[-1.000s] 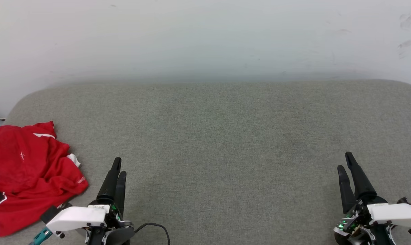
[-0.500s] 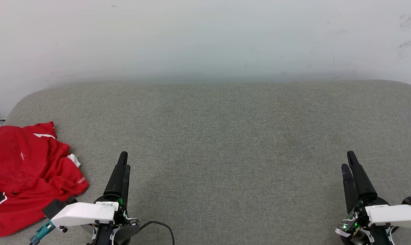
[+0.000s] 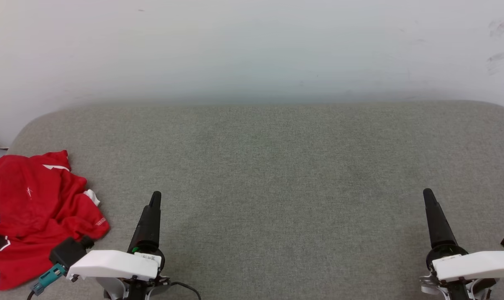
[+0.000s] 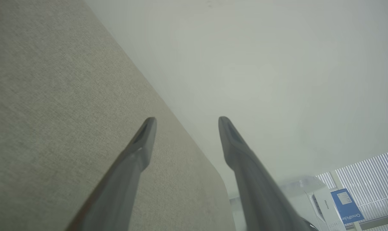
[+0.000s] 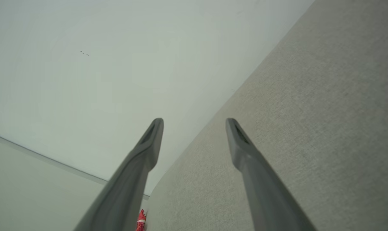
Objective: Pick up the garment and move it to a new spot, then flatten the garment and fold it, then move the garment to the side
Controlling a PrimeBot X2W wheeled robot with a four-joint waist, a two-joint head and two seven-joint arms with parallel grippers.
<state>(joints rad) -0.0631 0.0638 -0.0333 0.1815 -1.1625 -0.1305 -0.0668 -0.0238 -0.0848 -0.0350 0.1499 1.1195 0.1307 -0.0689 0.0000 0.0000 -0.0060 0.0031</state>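
The garment [image 3: 31, 208], a red T-shirt with white trim and a black-and-white graphic, lies crumpled at the left end of the grey cushion [image 3: 277, 166]. A red scrap of the garment [image 5: 141, 221] peeks out low in the right wrist view. My left gripper [image 3: 155, 196] hovers to the right of the shirt, apart from it, turned edge-on. In the left wrist view my left gripper [image 4: 184, 120] is open with nothing between its fingers. My right gripper [image 3: 427, 193] is at the lower right, far from the shirt. My right gripper [image 5: 194, 121] is open and holds nothing.
A pale wall [image 3: 252, 50] rises right behind the cushion's far edge. The cushion's corners are rounded. A white appliance with a blue label [image 4: 341, 205] and window blinds [image 4: 370, 179] stand beyond the cushion's end.
Both wrists have rolled, so each gripper's two fingers now overlap edge-on in the head view. The left gripper has shifted a little to the right. The shirt has not moved.
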